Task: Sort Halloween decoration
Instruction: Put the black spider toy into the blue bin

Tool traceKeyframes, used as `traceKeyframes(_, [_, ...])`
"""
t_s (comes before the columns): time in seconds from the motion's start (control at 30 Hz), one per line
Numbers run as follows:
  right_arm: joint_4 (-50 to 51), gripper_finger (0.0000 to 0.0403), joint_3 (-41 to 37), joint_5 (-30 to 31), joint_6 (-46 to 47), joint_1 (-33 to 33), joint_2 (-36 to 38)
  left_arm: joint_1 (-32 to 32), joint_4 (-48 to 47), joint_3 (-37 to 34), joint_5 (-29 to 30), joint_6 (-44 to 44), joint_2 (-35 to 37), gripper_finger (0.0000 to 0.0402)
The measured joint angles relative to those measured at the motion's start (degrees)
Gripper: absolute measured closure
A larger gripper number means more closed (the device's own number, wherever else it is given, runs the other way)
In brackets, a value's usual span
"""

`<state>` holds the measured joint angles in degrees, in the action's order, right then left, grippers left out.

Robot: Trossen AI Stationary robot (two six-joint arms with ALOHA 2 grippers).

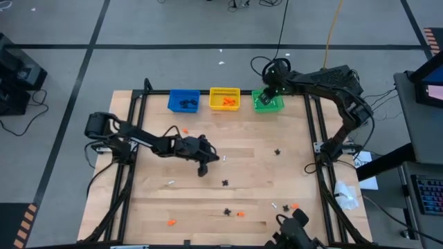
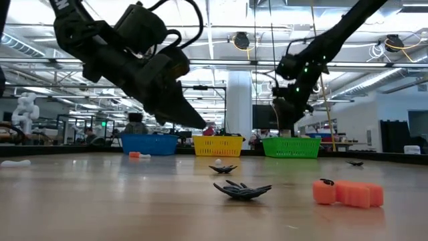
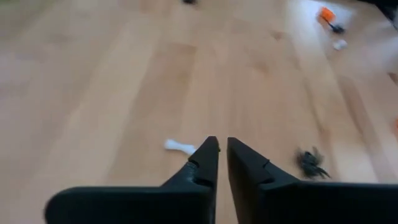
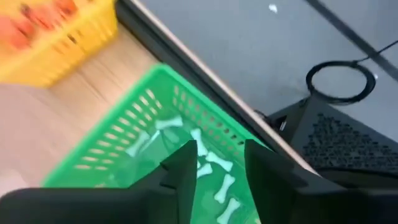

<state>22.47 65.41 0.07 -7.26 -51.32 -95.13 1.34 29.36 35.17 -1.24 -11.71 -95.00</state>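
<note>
— Where are the two arms?

— The left gripper [image 1: 203, 168] hangs over the middle of the wooden table [image 1: 152, 207], its jaws nearly closed with nothing between them. The right gripper [image 4: 219, 163] hovers over the green plastic bin [image 1: 268, 102] at the far edge, jaws parted and empty.

— And the decorations?

— White plastic bones [image 4: 219, 163] lie in the green bin. A small white bone [image 3: 178, 147] and a black plastic spider [image 3: 313, 163] lie on the table near the left gripper; others are scattered toward the near edge.

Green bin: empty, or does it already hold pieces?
Not empty. The green bin holds several white bone-shaped pieces, seen past the right pincer hovering open above it.
</note>
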Motion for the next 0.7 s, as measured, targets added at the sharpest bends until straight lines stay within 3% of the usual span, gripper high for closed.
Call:
traceKeyframes(0.17, [-1.5, 0.0293, 0.0, 0.0, 0.6, 2.0, 4.6, 1.6, -0.1, 2.8, -2.0, -1.7, -4.6, 0.0322])
traceKeyframes(0.3, [-3.6, 0.0346, -0.5, -0.1, 0.6, 4.2, 5.8, 2.4, -0.2, 4.4, -2.5, -4.2, -7.5, 0.0282])
traceKeyframes(0.43, [-7.3, 0.0396, -2.8, -0.1, 0.6, 6.3, 5.8, 2.6, -0.2, 6.0, -8.7, -6.4, -10.2, 0.0250])
traceKeyframes(0.7, [-15.5, 0.0401, -6.9, 0.0, 3.6, 11.9, 5.8, 4.4, -0.6, 10.5, -10.9, -7.0, -15.6, 0.0212])
